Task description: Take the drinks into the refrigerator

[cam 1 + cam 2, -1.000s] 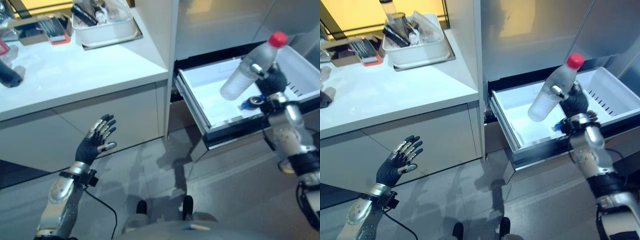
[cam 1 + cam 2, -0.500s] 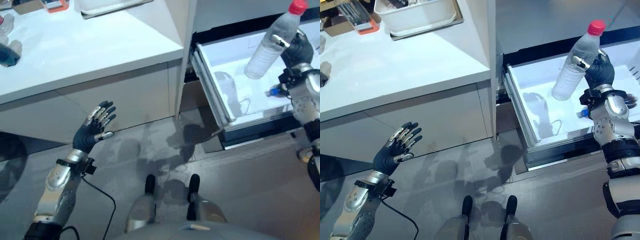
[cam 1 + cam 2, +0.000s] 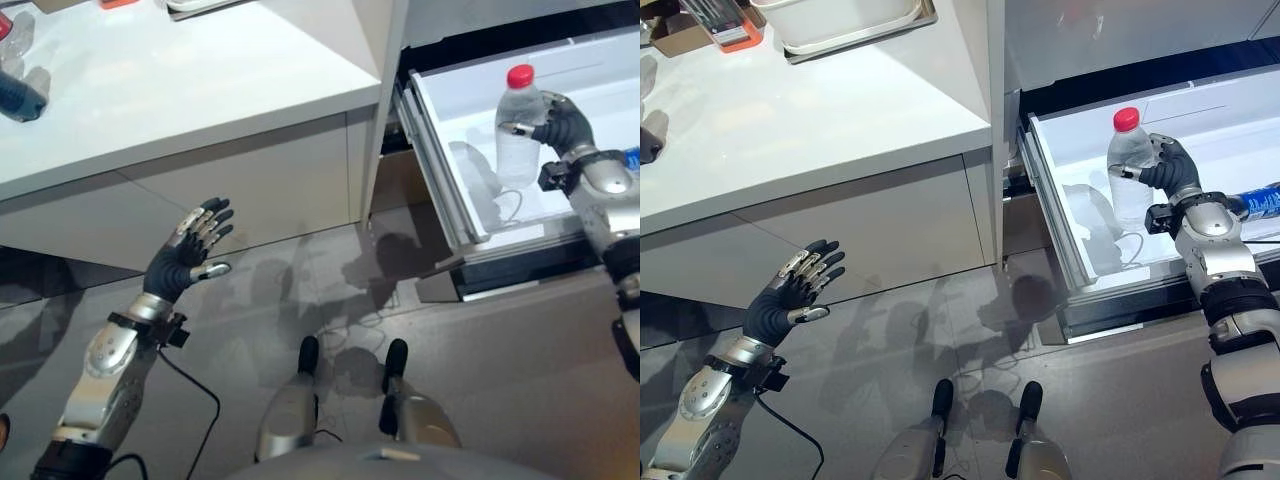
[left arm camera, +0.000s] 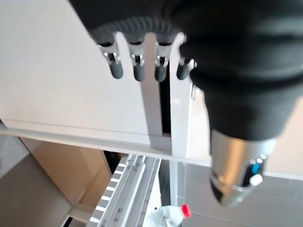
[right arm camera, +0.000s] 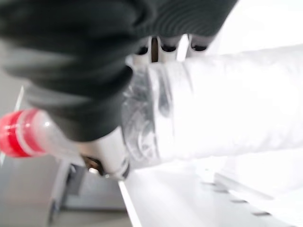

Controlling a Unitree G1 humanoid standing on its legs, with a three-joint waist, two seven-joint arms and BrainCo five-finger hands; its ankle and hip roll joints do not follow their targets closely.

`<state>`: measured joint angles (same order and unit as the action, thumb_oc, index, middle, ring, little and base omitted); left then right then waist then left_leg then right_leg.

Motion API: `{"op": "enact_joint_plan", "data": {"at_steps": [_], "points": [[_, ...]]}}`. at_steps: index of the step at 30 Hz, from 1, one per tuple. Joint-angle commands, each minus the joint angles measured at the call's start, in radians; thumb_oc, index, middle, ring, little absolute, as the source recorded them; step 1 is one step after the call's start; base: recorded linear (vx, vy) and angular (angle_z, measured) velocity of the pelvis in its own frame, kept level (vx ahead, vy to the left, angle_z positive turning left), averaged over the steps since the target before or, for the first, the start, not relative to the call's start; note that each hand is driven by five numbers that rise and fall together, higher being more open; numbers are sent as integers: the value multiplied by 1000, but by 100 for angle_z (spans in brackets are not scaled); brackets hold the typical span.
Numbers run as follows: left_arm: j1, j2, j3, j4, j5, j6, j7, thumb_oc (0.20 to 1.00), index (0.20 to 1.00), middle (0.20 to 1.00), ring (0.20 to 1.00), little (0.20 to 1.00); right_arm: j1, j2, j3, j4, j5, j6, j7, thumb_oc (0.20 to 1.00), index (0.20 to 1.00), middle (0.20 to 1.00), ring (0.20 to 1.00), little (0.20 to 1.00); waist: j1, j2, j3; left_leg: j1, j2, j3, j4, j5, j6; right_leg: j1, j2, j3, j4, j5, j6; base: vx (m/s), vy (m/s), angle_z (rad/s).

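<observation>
A clear water bottle (image 3: 515,135) with a red cap is held upright over the floor of the open white refrigerator drawer (image 3: 450,100), near its front left part. My right hand (image 3: 1173,168) is shut on the bottle, fingers curled round its upper half; the right wrist view shows the same bottle (image 5: 227,113) in the grip with its red cap (image 5: 14,132). A second bottle with a blue label (image 3: 1260,200) lies in the drawer behind the right wrist. My left hand (image 3: 185,262) hangs open over the floor in front of the counter, holding nothing.
A white counter (image 3: 180,90) runs along the left, with a white tub (image 3: 840,20) of items at its back. The drawer (image 3: 1110,290) sticks out over the grey floor. Grey cabinet fronts (image 3: 250,200) stand below the counter.
The right hand has lowered the bottle from a tilted hold above the drawer to upright over its floor. The camera has shifted. The left hand stays open in place.
</observation>
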<state>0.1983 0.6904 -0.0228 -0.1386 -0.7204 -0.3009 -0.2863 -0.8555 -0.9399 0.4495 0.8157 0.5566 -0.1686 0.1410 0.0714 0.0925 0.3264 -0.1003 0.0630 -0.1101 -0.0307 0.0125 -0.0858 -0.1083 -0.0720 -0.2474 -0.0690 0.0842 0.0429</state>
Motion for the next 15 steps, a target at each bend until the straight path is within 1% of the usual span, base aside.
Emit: {"op": "enact_joint_plan", "data": {"at_steps": [1,3,6,7,9,10,12,13,15], "points": [[40,30,4,-90,21,-69,-11,1000,1000,1000,1000,1000,-13,-83,84,-21,-86,-60,22,200,200,200,200,200,-10,-17,-11,10,-35,-33,-2,16,40,-90,-10,-2,244,-166,5,-39,-13,11],[49,35,15,-93,23,-67,-17,1000,1000,1000,1000,1000,-11,-114,108,-21,-140,-39,32,200,200,200,200,200,-11,-19,-5,3,-34,-36,-2,19,39,-99,-12,-3,247,-164,4,-43,-12,9],[51,35,21,-95,28,-62,-18,1000,1000,1000,1000,1000,-11,-120,121,-20,-159,-29,39,200,200,200,200,200,-12,-19,-1,0,-34,-36,-3,22,38,-103,-11,-1,248,-163,4,-8,-2,2],[53,40,25,-101,35,-60,-19,1000,1000,1000,1000,1000,-17,-128,133,6,-205,-17,46,200,200,200,200,200,-9,-20,4,-2,-34,-42,-6,26,38,-108,-11,-2,255,-164,3,0,0,0],[54,41,34,-106,40,-53,-18,1000,1000,1000,1000,1000,-23,-127,153,16,-242,-2,54,200,200,200,200,200,-10,-19,6,-4,-33,-45,-8,29,37,-114,-11,-3,262,-166,3,0,0,0],[55,45,39,-108,44,-52,-21,1000,1000,1000,1000,1000,-25,-132,168,6,-265,8,76,200,200,200,200,200,-11,-18,9,-6,-31,-45,-9,31,37,-115,-11,-4,264,-167,2,0,0,0],[55,45,40,-110,48,-50,-22,1000,1000,1000,1000,1000,-30,-133,173,1,-277,13,73,200,200,200,200,200,-12,-17,11,-6,-30,-45,-11,32,36,-117,-12,-4,265,-168,2,0,0,0],[57,51,49,-117,52,-43,-24,1000,1000,1000,1000,1000,-45,-138,199,-7,-324,25,96,200,200,200,200,200,-10,-15,15,-8,-31,-47,-11,33,37,-122,-14,-6,270,-170,1,0,0,0],[59,45,58,-127,60,-40,-25,1000,1000,1000,1000,1000,-44,-139,207,-29,-350,33,100,200,200,200,200,200,-13,-12,18,-10,-30,-48,-12,35,37,-123,-15,-9,273,-170,1,0,0,0]]}}
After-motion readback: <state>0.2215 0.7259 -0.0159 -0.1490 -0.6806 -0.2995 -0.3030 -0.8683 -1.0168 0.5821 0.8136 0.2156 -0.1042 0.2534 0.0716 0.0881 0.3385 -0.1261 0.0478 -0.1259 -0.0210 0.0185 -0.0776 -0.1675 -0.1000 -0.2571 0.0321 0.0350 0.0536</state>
